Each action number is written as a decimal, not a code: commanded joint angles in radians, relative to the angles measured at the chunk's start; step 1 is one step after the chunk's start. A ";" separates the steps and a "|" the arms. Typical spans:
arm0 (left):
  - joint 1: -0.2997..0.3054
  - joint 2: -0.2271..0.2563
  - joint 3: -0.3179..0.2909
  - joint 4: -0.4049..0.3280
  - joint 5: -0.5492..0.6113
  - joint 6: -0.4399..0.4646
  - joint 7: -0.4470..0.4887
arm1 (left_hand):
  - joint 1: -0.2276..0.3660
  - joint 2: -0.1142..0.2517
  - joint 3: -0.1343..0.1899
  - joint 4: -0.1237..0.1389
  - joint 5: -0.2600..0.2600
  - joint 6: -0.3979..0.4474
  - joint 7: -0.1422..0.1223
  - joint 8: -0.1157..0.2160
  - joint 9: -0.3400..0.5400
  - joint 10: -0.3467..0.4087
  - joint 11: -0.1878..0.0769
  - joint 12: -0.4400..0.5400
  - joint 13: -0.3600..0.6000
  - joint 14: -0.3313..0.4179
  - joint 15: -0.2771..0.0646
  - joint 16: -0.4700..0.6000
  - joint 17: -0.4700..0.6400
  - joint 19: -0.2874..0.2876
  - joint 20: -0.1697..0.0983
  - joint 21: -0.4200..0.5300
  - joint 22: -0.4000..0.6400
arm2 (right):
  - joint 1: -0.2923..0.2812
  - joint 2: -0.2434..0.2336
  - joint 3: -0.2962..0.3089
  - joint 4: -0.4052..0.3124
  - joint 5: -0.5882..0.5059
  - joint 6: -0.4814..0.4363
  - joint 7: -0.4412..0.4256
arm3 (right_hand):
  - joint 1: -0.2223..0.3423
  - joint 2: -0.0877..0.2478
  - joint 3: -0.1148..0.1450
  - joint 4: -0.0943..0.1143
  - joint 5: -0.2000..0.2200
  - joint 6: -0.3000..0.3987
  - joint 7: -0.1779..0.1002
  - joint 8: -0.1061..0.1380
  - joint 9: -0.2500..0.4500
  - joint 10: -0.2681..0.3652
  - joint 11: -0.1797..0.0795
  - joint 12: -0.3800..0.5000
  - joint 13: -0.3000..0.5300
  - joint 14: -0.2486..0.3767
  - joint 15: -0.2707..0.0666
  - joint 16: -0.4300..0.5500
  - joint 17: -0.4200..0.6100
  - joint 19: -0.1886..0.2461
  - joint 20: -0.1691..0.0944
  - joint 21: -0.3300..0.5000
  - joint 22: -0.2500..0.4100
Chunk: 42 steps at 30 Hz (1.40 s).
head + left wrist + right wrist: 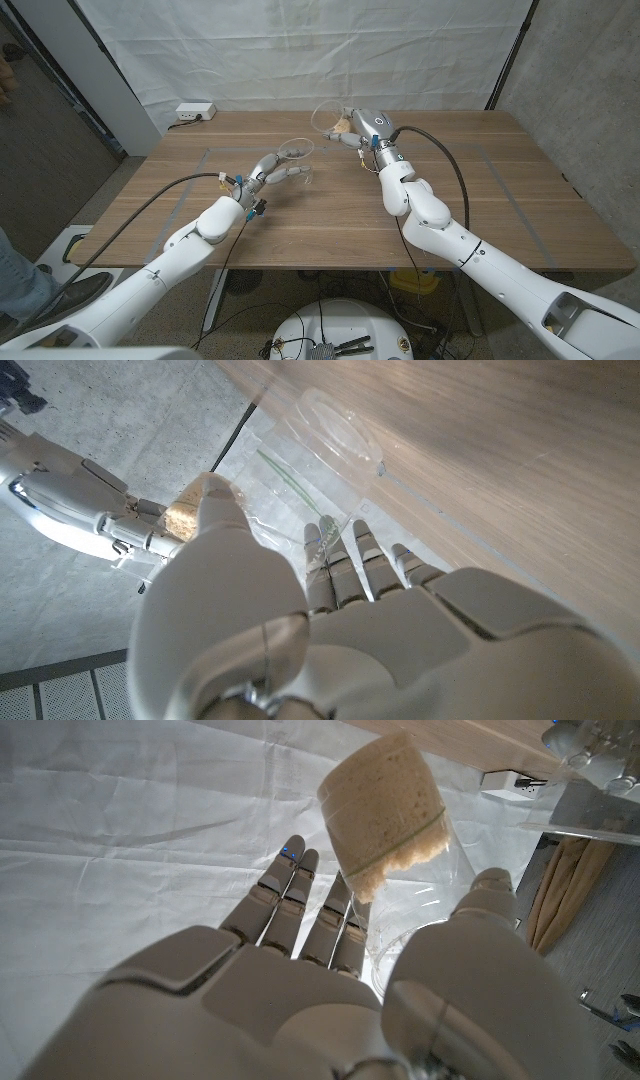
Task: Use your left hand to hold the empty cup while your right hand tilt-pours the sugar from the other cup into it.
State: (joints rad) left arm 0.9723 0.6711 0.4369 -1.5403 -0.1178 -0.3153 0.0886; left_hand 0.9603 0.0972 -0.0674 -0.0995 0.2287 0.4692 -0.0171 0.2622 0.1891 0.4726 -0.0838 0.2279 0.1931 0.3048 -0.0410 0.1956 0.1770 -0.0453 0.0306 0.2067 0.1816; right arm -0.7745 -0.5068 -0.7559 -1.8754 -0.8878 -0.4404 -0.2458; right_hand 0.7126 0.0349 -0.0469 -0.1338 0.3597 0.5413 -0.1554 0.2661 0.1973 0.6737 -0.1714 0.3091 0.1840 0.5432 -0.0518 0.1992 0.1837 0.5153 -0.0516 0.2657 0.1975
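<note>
- Meanwhile, a white power strip (195,112) is lying at the table's (500,215) far left corner, well apart from both hands, and a white cloth backdrop (300,50) is hanging behind the far edge.
- Two clear cups are showing, one in each hand.
- The left hand (268,172) is gripping the empty cup (298,155) with its fingers (340,560) wrapped around the wall, keeping it near the table's middle.
- The right hand (362,128) is gripping the sugar cup (330,118), raised above the far part of the table and tilted with its mouth turned toward the empty cup; the right wrist view is showing the sugar (385,810) sitting packed in the cup's bottom, fingers on one side and thumb on the other.
- A gap of bare wood is lying between the two cups.
- Open tabletop is stretching wide on the right side and along the near edge.
</note>
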 commanded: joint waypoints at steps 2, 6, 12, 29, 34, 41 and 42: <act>0.020 0.017 -0.006 -0.057 0.009 0.036 0.014 | 0.005 -0.006 -0.005 -0.005 -0.005 0.002 0.008 -0.005 0.002 0.000 0.004 -0.001 0.004 0.001 -0.011 -0.004 0.002 0.002 0.005 0.000 0.003 | 0.016 -0.004 -0.026 0.001 -0.138 -0.021 0.058 | 0.008 0.010 0.005 -0.001 -0.003 0.013 -0.005 -0.003 0.002 0.009 0.000 0.000 0.002 0.002 -0.090 -0.005 0.005 -0.002 -0.055 -0.006 0.005; 0.024 0.020 -0.005 -0.061 0.005 0.039 0.011 | 0.004 -0.006 -0.006 -0.005 -0.006 0.002 0.009 -0.007 0.002 -0.001 0.006 -0.002 0.004 0.001 -0.009 -0.004 0.002 0.002 0.007 0.000 0.003 | 0.018 -0.003 -0.029 0.006 -0.171 -0.017 0.072 | 0.009 0.010 0.005 -0.001 -0.004 0.013 -0.005 -0.004 0.002 0.008 0.000 -0.001 0.002 0.002 -0.092 -0.005 0.005 -0.001 -0.056 -0.007 0.005; 0.029 0.021 -0.004 -0.066 0.002 0.045 0.010 | 0.004 -0.006 -0.006 -0.004 -0.008 0.002 0.009 -0.010 0.003 -0.003 0.007 -0.005 0.004 -0.001 -0.008 -0.005 0.003 0.000 0.009 -0.001 0.003 | 0.014 -0.011 -0.021 0.000 -0.211 -0.008 0.091 | 0.009 0.011 0.005 0.000 -0.004 0.015 -0.008 -0.005 0.002 0.009 -0.003 -0.001 0.002 0.001 -0.092 -0.005 0.005 -0.002 -0.058 -0.007 0.005; 0.026 0.010 0.005 -0.080 0.001 0.072 0.015 | 0.001 -0.003 -0.009 0.001 -0.012 0.000 0.010 -0.018 0.003 -0.006 0.009 -0.010 0.005 -0.004 -0.004 -0.005 0.004 -0.002 0.017 -0.001 0.003 | 0.014 0.003 -0.026 0.013 -0.329 0.029 0.099 | 0.013 0.016 0.005 0.002 -0.006 0.021 -0.012 -0.007 0.002 0.010 -0.011 -0.005 0.002 -0.001 -0.101 -0.006 0.005 0.000 -0.066 -0.008 0.005; 0.025 0.015 0.006 -0.099 0.010 0.083 0.015 | -0.002 -0.003 -0.010 0.002 -0.013 -0.001 0.011 -0.020 0.003 -0.008 0.011 -0.011 0.005 -0.007 0.000 -0.006 0.004 -0.004 0.020 -0.002 0.004 | 0.009 0.003 -0.022 0.012 -0.349 0.039 0.104 | 0.014 0.016 0.005 0.002 -0.007 0.024 -0.014 -0.007 0.002 0.012 -0.012 -0.005 0.002 -0.001 -0.106 -0.007 0.005 -0.001 -0.067 -0.009 0.005; 0.035 0.023 0.004 -0.127 0.021 0.091 0.026 | -0.004 -0.003 -0.011 0.004 -0.014 -0.001 0.013 -0.022 0.003 -0.008 0.011 -0.012 0.005 -0.010 0.002 -0.006 0.004 -0.005 0.024 -0.002 0.004 | 0.007 -0.003 -0.023 0.004 -0.406 0.050 0.118 | 0.016 0.017 0.005 0.002 -0.007 0.029 -0.018 -0.007 0.002 0.015 -0.016 -0.006 0.002 -0.002 -0.106 -0.007 0.005 0.000 -0.069 -0.010 0.004; 0.037 0.024 0.003 -0.130 0.021 0.093 0.027 | -0.004 -0.002 -0.011 0.004 -0.014 -0.001 0.012 -0.023 0.003 -0.008 0.012 -0.012 0.006 -0.010 0.002 -0.006 0.004 -0.005 0.024 -0.002 0.004 | 0.008 -0.006 -0.018 -0.003 -0.395 0.060 0.134 | 0.016 0.017 0.005 0.002 -0.007 0.029 -0.019 -0.008 0.002 0.015 -0.016 -0.006 0.002 -0.001 -0.106 -0.007 0.005 0.000 -0.070 -0.010 0.004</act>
State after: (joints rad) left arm 1.0008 0.6869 0.4404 -1.6362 -0.1104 -0.2374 0.1052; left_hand 0.9575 0.0943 -0.0717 -0.0952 0.2204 0.4639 -0.0123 0.2432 0.1889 0.4619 -0.0732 0.2204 0.1929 0.2978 -0.0375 0.1923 0.1795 -0.0487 0.0452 0.2068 0.1841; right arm -0.7623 -0.5063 -0.7808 -1.8651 -1.2290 -0.4109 -0.1428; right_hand 0.7289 0.0403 -0.0470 -0.1338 0.3520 0.5577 -0.1717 0.2583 0.1975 0.6854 -0.1794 0.3076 0.1833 0.5432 -0.0518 0.1960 0.1837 0.5154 -0.0516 0.2577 0.1975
